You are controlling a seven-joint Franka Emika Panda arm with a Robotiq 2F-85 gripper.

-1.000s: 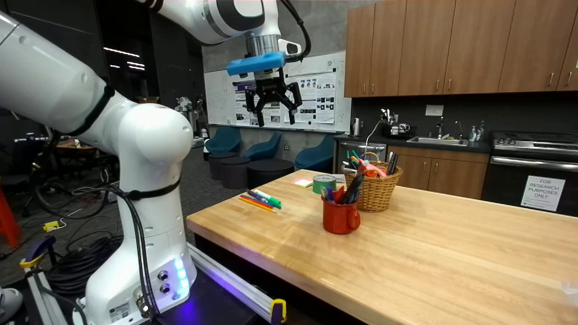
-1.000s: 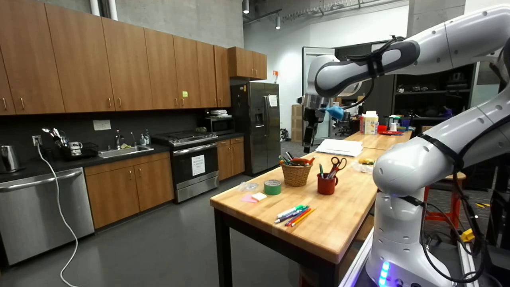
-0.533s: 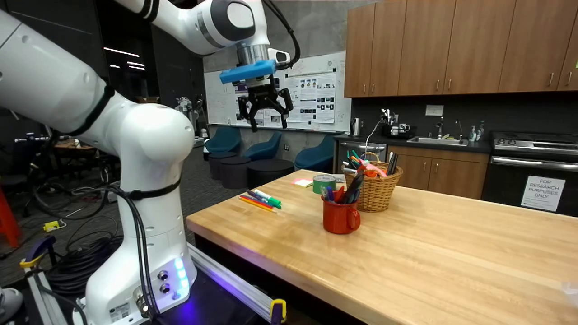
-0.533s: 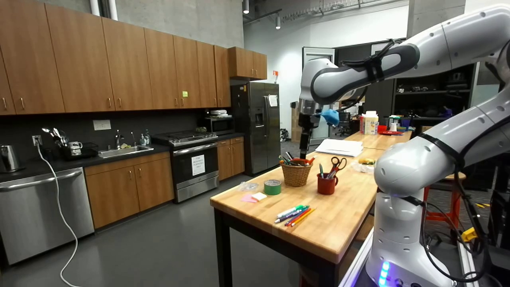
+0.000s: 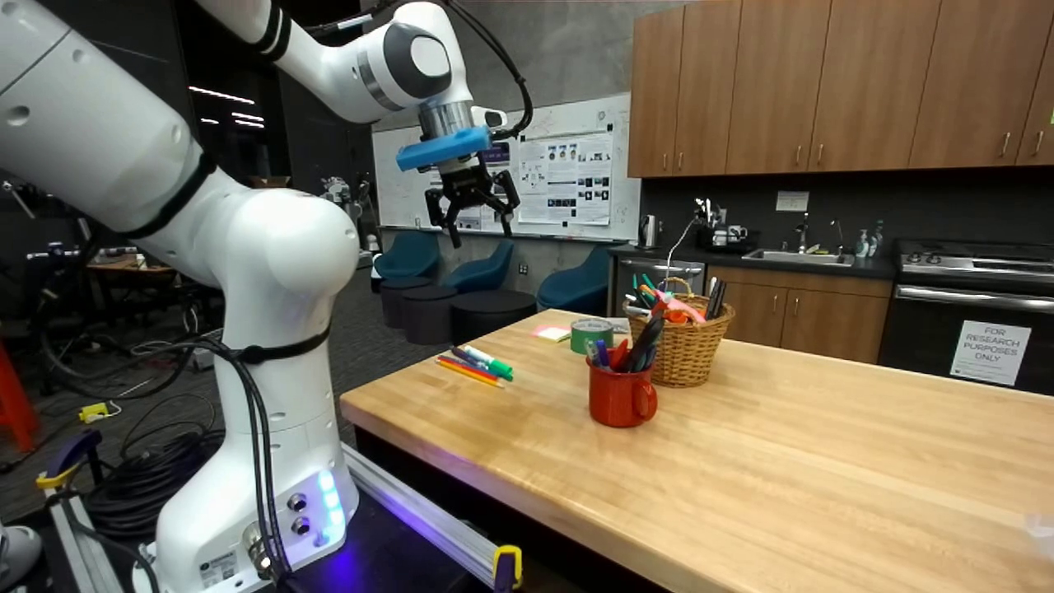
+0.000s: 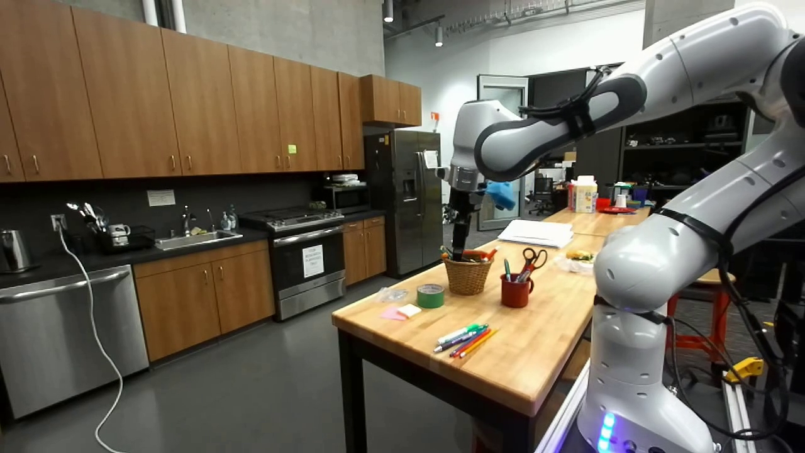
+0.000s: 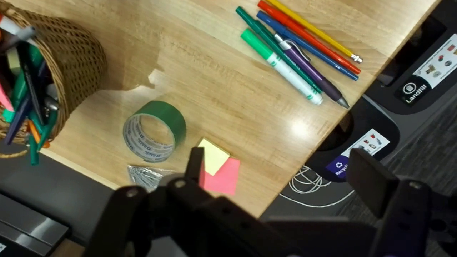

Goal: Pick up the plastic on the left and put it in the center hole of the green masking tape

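Note:
The clear plastic packet [image 7: 144, 177] lies on the table close to its edge, beside the green masking tape [image 7: 175, 119], in the wrist view. It also shows in an exterior view [image 6: 391, 294]. The tape lies flat with its hole facing up, and it also shows in both exterior views [image 5: 591, 335] [image 6: 430, 296]. My gripper [image 5: 481, 235] is open and empty, high above the table. In the wrist view my gripper [image 7: 278, 155] has its fingers wide apart, and one finger and linkage partly cover the packet and the sticky notes.
A wicker basket [image 6: 468, 277] of pens stands beside the tape. A red mug [image 5: 619, 397] with pens and scissors is nearby. Yellow sticky notes [image 7: 215, 156] and a pink note [image 7: 225, 177] lie near the tape. Several pens and pencils [image 7: 296, 53] lie near the table edge.
In both exterior views the gripper has moved left and lower, and the arm has tilted a little. The gripper stays open. The objects on the table have not moved.

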